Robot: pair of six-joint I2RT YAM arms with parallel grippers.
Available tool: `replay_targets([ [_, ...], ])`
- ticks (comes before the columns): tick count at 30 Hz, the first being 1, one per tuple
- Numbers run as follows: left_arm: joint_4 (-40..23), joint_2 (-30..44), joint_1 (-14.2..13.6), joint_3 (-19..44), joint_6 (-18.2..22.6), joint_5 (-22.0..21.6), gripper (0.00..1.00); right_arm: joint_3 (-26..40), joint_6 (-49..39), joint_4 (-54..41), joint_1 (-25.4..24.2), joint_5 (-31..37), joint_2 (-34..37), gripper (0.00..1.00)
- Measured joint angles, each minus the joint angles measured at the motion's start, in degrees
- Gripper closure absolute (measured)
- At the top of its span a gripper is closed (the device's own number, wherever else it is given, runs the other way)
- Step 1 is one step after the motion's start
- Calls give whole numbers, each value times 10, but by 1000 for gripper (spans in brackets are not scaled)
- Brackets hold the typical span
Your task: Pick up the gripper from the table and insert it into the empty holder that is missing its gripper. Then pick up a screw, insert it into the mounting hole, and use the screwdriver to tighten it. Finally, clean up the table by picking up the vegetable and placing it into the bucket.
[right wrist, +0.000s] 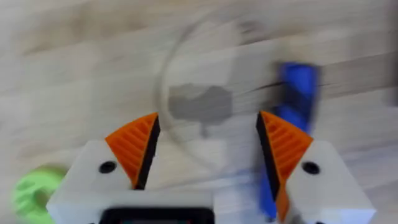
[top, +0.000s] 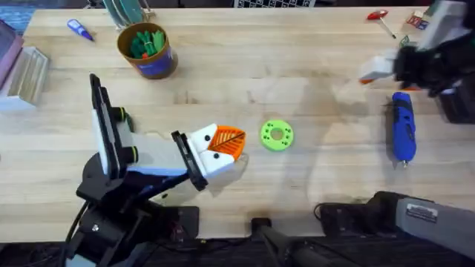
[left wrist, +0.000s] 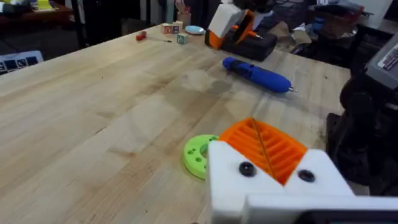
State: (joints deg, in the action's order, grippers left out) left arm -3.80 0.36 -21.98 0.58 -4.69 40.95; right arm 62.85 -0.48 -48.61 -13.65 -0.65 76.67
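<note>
My left gripper point(top: 226, 141) rests low over the table point(top: 223, 81), its two orange ribbed wedges pressed together point(left wrist: 264, 146), shut on nothing. My right gripper point(top: 375, 73) hangs at the far right and is open point(right wrist: 208, 143), with bare wood between its orange pads. Just beyond its right finger the blue screwdriver point(top: 403, 127) point(right wrist: 297, 93) point(left wrist: 258, 73) lies on the wood. The bucket point(top: 148, 50) stands at the back left with green pieces inside. A loose gripper wedge, an empty holder, a screw and a vegetable on the table are out of view.
A lime-green disc point(top: 277, 135) point(left wrist: 198, 154) point(right wrist: 31, 193) lies just right of my left gripper. At the back right lie a thin red-handled screwdriver point(top: 382, 18) and small blocks point(top: 415, 22). A small blue pen-like tool point(top: 80, 30) sits back left, near boxes point(top: 22, 74).
</note>
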Motion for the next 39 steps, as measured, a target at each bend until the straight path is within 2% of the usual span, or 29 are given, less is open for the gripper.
replay_targets([
  [4, 0, 0, 0, 0, 0, 0, 994, 6, -56, 33, -59, 70, 16, 85],
  [12, 0, 0, 0, 0, 0, 0, 994, 8, -172, 23, -133, 111, 81, 76],
  [25, 0, 0, 0, 0, 0, 0, 994, 8, -233, 21, -238, -10, 172, 46],
  [31, 0, 0, 0, 0, 0, 0, 994, 8, -245, 41, -240, -53, 216, 45],
  [35, 0, 0, 0, 0, 0, 0, 994, 15, -230, 49, -240, -49, 229, 41],
  [39, 0, 0, 0, 0, 0, 0, 994, 15, -222, 49, -240, -44, 231, 144],
])
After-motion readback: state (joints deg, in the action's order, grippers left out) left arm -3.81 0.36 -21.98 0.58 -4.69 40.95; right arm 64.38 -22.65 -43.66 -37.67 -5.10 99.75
